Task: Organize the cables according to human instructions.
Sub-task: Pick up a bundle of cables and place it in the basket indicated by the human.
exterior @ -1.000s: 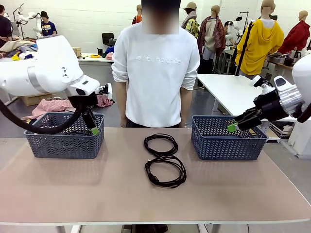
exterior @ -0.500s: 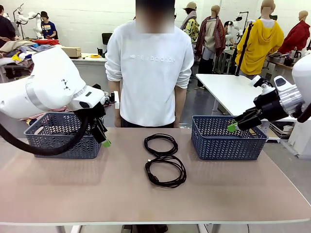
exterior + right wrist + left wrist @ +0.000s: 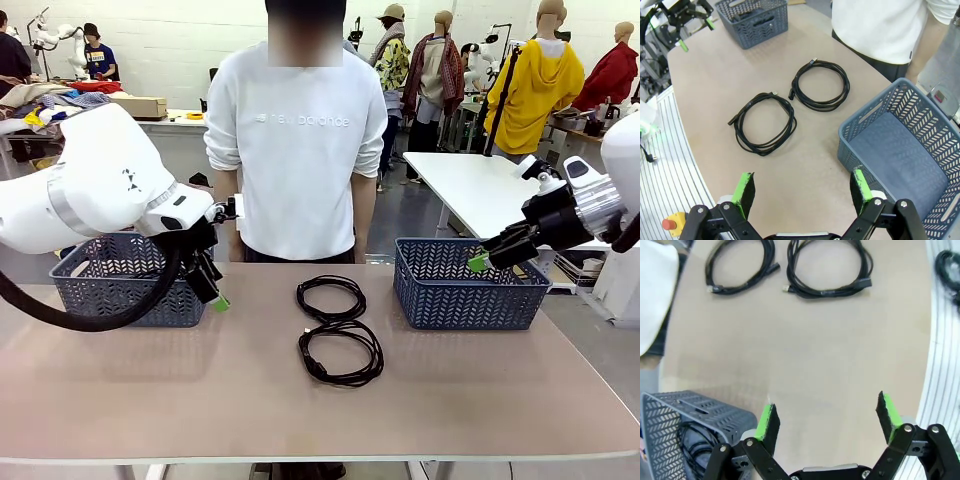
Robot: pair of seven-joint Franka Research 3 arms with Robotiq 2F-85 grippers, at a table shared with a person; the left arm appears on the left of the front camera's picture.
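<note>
even, bright overhead light; soft diffuse shadows on table (image 3: 200, 400); frames sharp; wrist views show wide-angle bending at edges.

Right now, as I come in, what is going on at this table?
Cables are being sorted. Two coiled black power cords, a far coil and a near coil, lie on the table between two blue-grey baskets. The left basket holds another cord; the right basket has none. The left gripper hangs open beside the left basket and the right gripper open above the right basket's outer end, both holding nothing. The person stands at the far side, arms down.
</note>
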